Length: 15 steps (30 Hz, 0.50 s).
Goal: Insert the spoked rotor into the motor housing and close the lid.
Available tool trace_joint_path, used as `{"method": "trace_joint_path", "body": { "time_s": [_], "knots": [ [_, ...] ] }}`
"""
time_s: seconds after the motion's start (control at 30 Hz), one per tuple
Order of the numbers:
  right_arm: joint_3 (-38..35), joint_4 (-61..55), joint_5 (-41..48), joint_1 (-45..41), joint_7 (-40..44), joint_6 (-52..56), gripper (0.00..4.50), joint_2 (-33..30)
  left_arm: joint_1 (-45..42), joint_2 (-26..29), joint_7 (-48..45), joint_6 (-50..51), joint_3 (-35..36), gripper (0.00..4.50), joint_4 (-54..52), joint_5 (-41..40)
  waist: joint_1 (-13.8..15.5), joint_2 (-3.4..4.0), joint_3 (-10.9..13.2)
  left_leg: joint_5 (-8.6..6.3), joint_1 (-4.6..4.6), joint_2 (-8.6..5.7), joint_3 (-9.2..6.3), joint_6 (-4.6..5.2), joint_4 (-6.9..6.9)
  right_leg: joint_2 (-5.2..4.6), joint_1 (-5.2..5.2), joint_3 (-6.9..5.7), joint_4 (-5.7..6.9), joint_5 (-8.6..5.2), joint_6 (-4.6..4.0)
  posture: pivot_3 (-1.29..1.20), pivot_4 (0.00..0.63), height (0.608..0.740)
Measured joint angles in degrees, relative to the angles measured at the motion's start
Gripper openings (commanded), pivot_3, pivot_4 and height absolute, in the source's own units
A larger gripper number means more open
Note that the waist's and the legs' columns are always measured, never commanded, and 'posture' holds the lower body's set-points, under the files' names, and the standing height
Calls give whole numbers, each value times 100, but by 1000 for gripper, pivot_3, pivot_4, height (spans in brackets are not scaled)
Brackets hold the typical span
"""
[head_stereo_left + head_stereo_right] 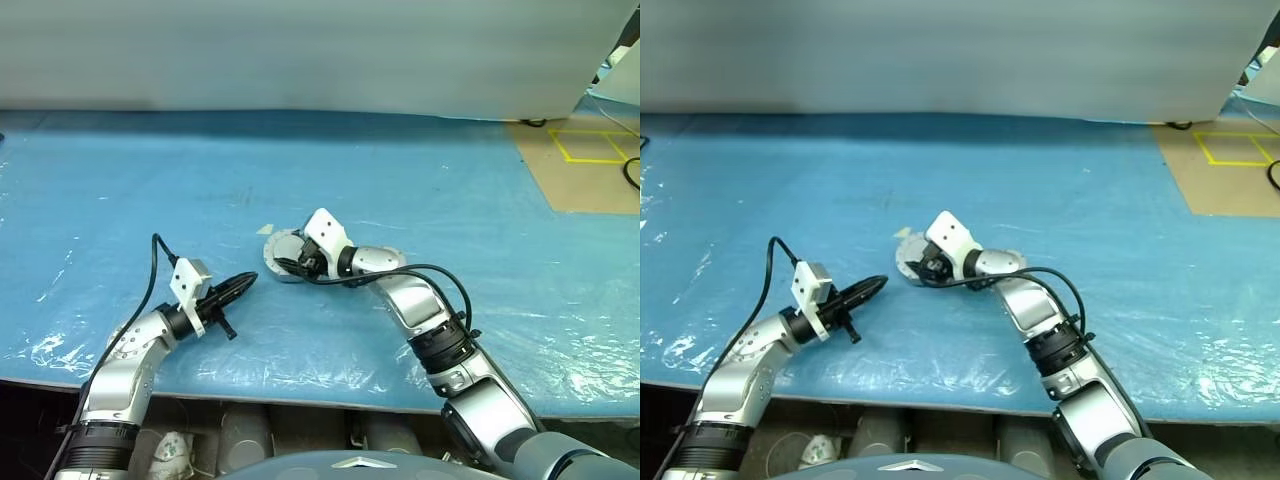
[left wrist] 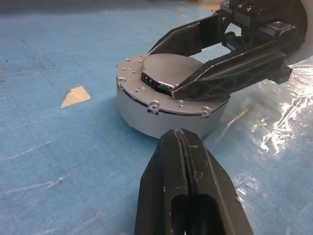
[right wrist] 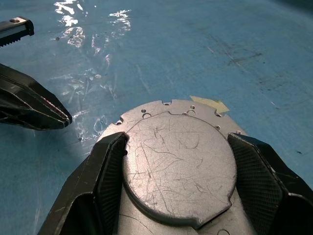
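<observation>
The motor housing [image 1: 276, 266] is a short grey metal cylinder [image 2: 161, 120] standing near the middle of the blue table. The lid [image 3: 178, 161] lies closed on top of it: a silver plate with small holes round its rim and a raised, scratched disc in the middle. My right gripper [image 1: 288, 260] reaches over the top from the right, its fingers [image 3: 105, 166] pressed against both sides of the raised disc. My left gripper [image 1: 245, 282] is shut with nothing in it and points at the housing's wall from the left, a short gap away. The spoked rotor is hidden.
A small scrap of tan tape [image 1: 265, 229] lies on the table just behind the housing. Wrinkled clear plastic [image 1: 560, 320] covers the blue surface. A cardboard sheet with yellow tape lines [image 1: 585, 160] lies at the far right. The table's front edge [image 1: 300, 378] runs close below both arms.
</observation>
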Motion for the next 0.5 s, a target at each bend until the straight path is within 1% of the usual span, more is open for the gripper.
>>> {"method": "trace_joint_path", "body": {
  "time_s": [0.17, 0.37, 0.5],
  "knots": [
    [33, 47, -16, -59, -71, 87, 2967, 34, 20, 8, 26, -26, 1, 0, -1, 0, -6, 1, -1, 0, 13, 0, 2, 0, -1, 1, 8, 4, 2, 0, 0, 0, 150, 740],
    [214, 177, -189, -108, -96, -178, 2967, -62, -1, 7, 55, -63, 0, 0, 2, 7, 0, 3, -3, -1, 41, -2, 3, 0, -4, 0, 33, 9, 1, -1, 0, 0, 150, 740],
    [214, 177, -188, -108, -87, -210, 2967, -75, -317, 14, 234, -55, -5, 0, 80, 142, 8, 5, -5, -1, 42, -3, 3, 0, -3, 0, 33, 9, 2, -1, 0, 0, 150, 740]
  ]
}}
